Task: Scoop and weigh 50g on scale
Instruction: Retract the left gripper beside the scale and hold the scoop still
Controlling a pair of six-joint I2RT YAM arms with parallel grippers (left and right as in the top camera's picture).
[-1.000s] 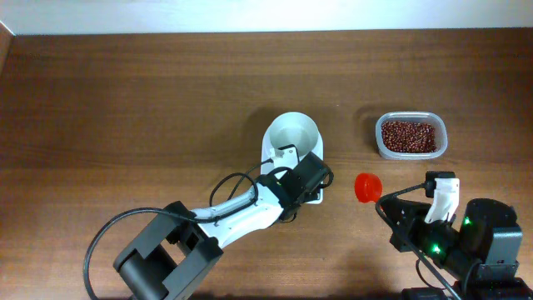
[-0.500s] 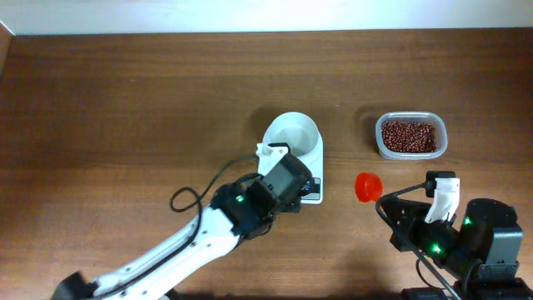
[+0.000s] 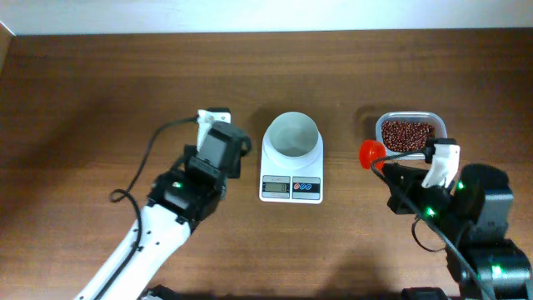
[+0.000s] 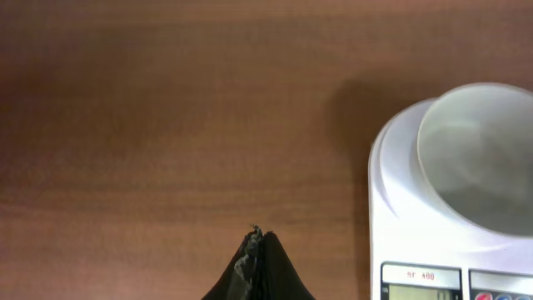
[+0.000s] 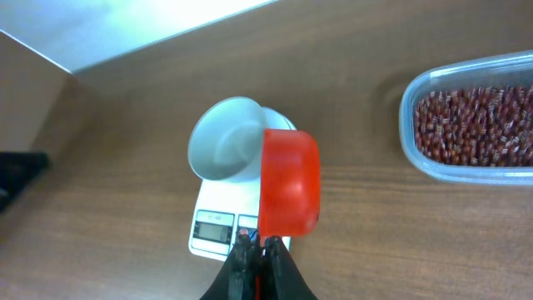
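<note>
overhead view: the scale (image 3: 291, 171) sits mid-worktop (image 3: 125, 75); the beans (image 3: 408, 135) lie in a clear tub (image 3: 440, 125) to its right; the right pincer (image 5: 258, 243) is clamped on a red scoop (image 5: 289, 179), between scale and tub; the left pincer (image 4: 256, 246) hangs closed and empty, left of the scale
</note>
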